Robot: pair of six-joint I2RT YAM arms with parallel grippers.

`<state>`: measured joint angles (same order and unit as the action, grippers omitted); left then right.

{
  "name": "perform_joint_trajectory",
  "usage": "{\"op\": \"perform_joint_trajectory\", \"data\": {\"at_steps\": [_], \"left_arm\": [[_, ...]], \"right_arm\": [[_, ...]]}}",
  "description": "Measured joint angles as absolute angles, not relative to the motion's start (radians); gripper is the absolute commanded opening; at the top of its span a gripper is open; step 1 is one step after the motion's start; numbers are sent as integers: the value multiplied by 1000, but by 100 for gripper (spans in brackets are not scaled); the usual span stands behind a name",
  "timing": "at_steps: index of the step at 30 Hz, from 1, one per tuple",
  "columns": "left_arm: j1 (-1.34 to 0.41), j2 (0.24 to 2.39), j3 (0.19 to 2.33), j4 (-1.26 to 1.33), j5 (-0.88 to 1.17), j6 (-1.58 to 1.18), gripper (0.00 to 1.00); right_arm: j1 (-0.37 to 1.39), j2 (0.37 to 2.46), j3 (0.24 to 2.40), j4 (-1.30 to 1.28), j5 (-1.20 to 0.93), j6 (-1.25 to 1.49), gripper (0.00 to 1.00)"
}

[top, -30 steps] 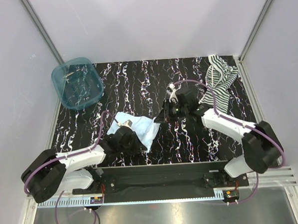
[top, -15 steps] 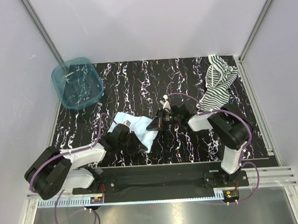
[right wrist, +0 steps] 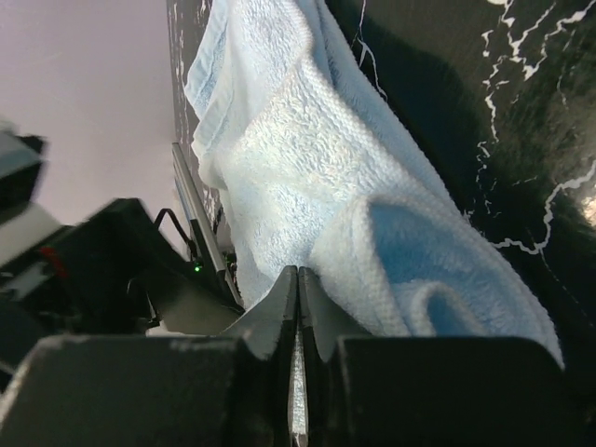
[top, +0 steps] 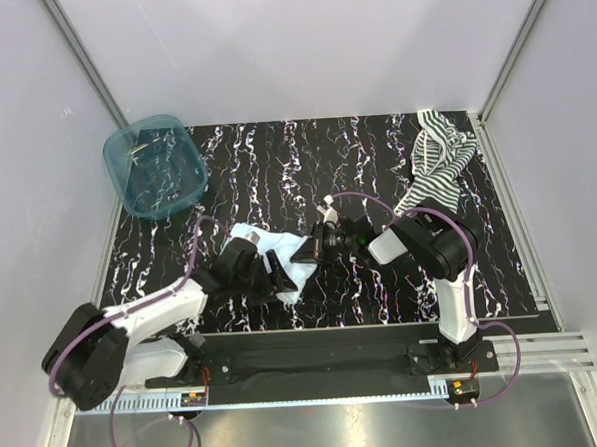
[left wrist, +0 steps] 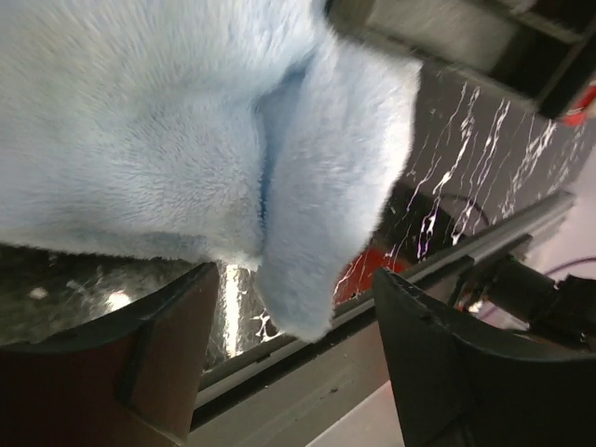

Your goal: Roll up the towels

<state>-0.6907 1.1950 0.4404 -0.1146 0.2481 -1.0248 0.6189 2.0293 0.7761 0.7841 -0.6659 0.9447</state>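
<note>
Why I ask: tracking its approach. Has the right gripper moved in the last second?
Yes. The right gripper has moved left and nearer, away from the striped towel, to the blue towel.

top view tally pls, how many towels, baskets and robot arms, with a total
towels: 2 (pale blue towel, striped towel)
baskets: 1 (teal basket)
robot arms: 2 (left arm, right arm)
total: 5
</note>
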Motion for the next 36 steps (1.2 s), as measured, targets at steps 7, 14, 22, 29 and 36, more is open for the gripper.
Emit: {"op": "perform_joint_trajectory", "data": {"at_steps": [7, 14, 22, 29, 36], "left_arm": [[-779, 1075, 670, -474, -58, -813, 78], [-1040, 1111, 840, -611, -337, -623, 80], [-1179, 1408, 945, -564, -464, -433, 81], [-1184, 1613, 964, -512, -484, -365, 81], [-1184, 1671, 945, -464, -498, -368, 79]], "right_arm": [[619, 2029, 789, 757, -669, 926, 6], [623, 2021, 836, 646, -672, 871, 6], [624, 2014, 859, 584, -673, 848, 5], [624, 2014, 860, 574, -674, 840, 5], [625, 2009, 867, 550, -674, 825, 4]]}}
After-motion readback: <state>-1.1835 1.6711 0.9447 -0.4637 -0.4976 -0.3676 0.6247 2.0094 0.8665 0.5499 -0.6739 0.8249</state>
